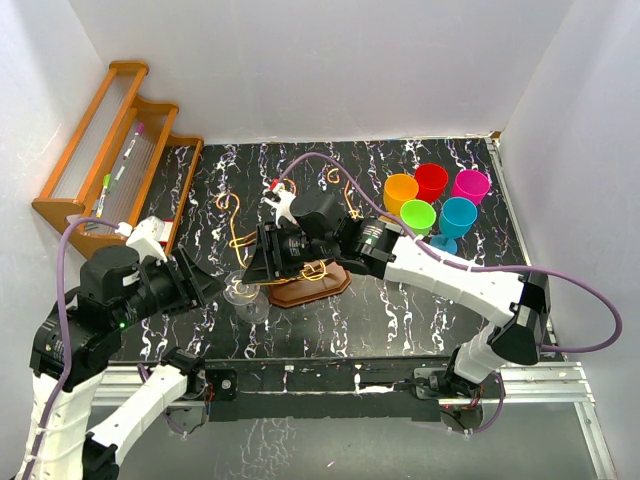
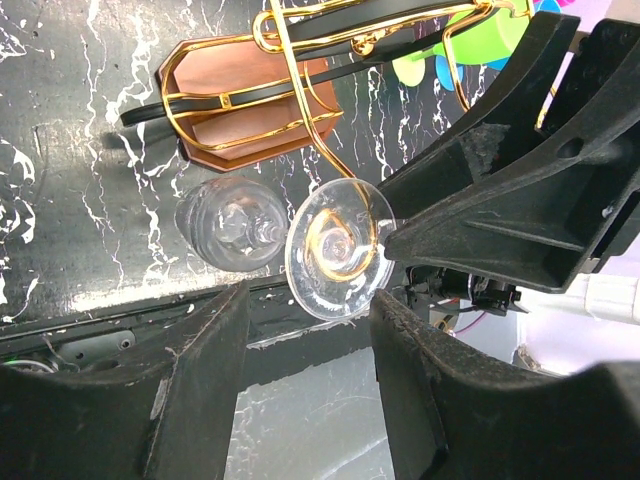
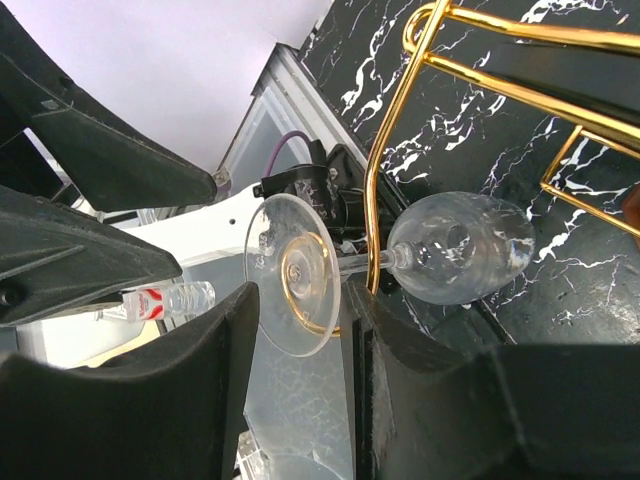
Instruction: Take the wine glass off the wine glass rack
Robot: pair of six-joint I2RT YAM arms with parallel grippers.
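Note:
The clear wine glass [image 1: 243, 293] hangs upside down from the gold wire wine glass rack [image 1: 300, 268] on its reddish-brown base [image 1: 318, 288]. In the left wrist view its round foot [image 2: 338, 250] lies just past my open left gripper [image 2: 312, 308], with the bowl [image 2: 232, 225] lower left. My left gripper [image 1: 212, 285] is just left of the glass. My right gripper [image 1: 262, 262] comes in from the rack side. In the right wrist view the foot [image 3: 295, 275] stands between the open right gripper's [image 3: 303, 302] fingertips, with the gold wire [image 3: 375, 190] and the bowl [image 3: 460, 248] beyond.
Several coloured cups [image 1: 435, 200] stand at the back right. An orange-brown stepped shelf [image 1: 115, 150] with pens stands at the back left. White walls close in the black marbled table [image 1: 420, 320]. The right gripper's body [image 2: 520, 180] is close beside the left fingers.

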